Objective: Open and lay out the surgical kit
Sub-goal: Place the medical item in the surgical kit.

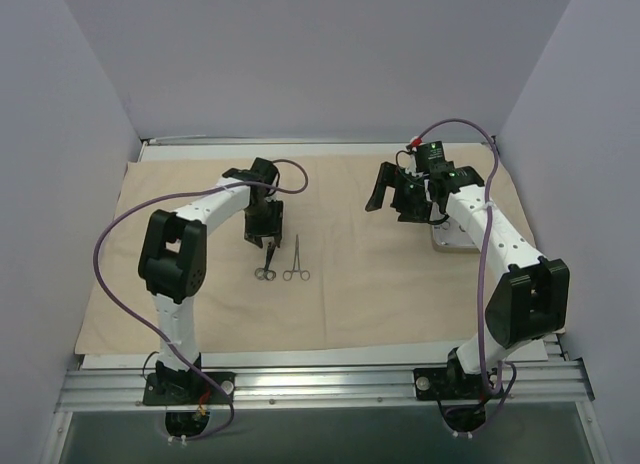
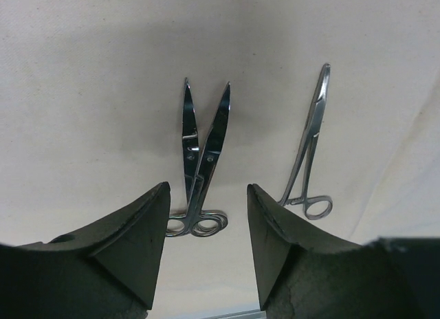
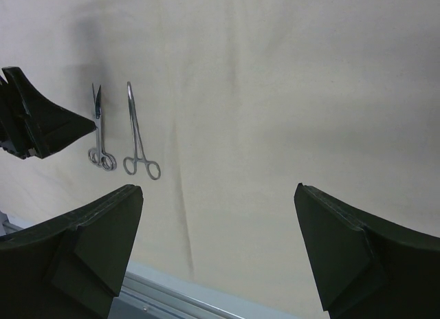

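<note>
The beige cloth wrap lies spread flat over the table. Thin silver scissors and ring-handled forceps lie side by side on it, left of centre. My left gripper is open and empty just above the scissors. In the left wrist view the scissors lie with blades slightly parted, their rings between my fingertips, and the forceps lie to the right. My right gripper hovers open and empty above the cloth. The steel tray is mostly hidden under the right arm. Tweezers are not visible.
The right wrist view shows bare cloth below the right gripper, the scissors and forceps at far left, and the left gripper beside them. The table's metal front rail runs along the near edge.
</note>
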Available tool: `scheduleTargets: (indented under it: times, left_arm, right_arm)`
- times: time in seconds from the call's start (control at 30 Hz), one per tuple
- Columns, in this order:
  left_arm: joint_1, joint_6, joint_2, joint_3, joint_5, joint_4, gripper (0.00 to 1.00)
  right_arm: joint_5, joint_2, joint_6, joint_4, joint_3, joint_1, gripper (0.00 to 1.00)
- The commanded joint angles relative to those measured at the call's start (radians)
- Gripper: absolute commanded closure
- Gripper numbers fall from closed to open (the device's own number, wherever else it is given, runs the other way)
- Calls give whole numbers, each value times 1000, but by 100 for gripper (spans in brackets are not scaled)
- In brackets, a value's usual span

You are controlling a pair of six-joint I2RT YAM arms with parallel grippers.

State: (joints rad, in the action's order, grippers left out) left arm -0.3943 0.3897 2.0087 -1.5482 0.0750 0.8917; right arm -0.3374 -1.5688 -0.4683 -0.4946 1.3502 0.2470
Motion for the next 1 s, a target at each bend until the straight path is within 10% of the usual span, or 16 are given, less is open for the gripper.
scheduleTargets:
  times: [0.0, 0.97]
  left_arm:
    - [-6, 34, 21, -72, -93, 41, 42]
    - [-37, 23, 143, -145, -122, 75, 50]
  right_arm:
    - [15, 39, 19, -27, 0, -9, 0]
    - [-14, 29, 19, -13, -20, -22, 0]
